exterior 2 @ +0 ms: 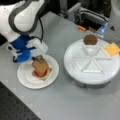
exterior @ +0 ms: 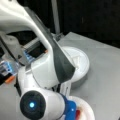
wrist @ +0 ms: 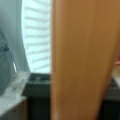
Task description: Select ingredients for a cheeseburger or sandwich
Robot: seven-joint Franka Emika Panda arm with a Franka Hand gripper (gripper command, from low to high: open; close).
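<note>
Pincer directly above the sandwich on the left plate, touching the top bread slice, apparently grasping it, slice lying tilted.

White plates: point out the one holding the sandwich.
The small plain plate at a front view's left, under the gripper; the sandwich sits there. The divided plate holds loose pieces.

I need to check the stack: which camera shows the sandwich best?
The front view that shows the sandwich whole on its white plate, with the gripper at its top bread slice. The front view behind the arm shows only a red sliver; the wrist view is filled by brown bread.
</note>
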